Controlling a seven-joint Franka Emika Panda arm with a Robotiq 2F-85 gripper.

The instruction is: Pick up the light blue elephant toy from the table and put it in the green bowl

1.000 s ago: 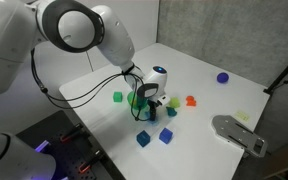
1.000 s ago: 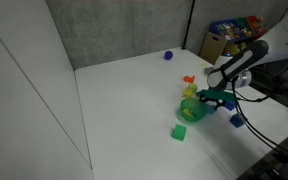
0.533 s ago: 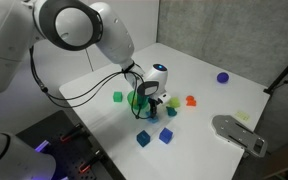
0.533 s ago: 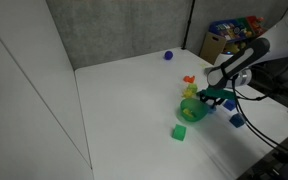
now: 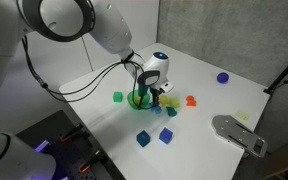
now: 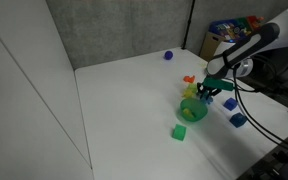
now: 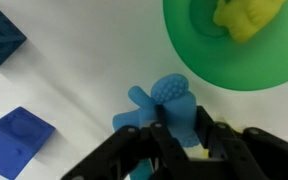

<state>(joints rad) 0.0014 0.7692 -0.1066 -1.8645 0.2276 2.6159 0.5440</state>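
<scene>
Elephant toy [image 7: 167, 100] between gripper [image 7: 192, 136] jaws (seemingly clamped).

Bright, even overhead light on the white table [image 5: 199, 75]; soft shadows, slight blur.

The elephant [image 7: 169, 105], between the fingers [image 7: 234, 150] of the gripper [image 7: 181, 138], is presenting as matt, rubbery-looking pale blue plastic, and its ear is showing a fine dimpled texture. The fingers are reading as black plastic with a dull sheen. The bowl [image 7: 189, 65], just ahead of the gripper, is looking like smooth green plastic, faintly glossy. The yellow toy [image 7: 246, 18] inside it is appearing matt and lumpy. The blue cube [image 7: 16, 142] beside the gripper is showing a matt face with raised relief. The table [image 7: 74, 70] is looking white, smooth and matt. In an exterior view the arm shell [image 5: 74, 20] is gleaming as glossy white plastic.
</scene>
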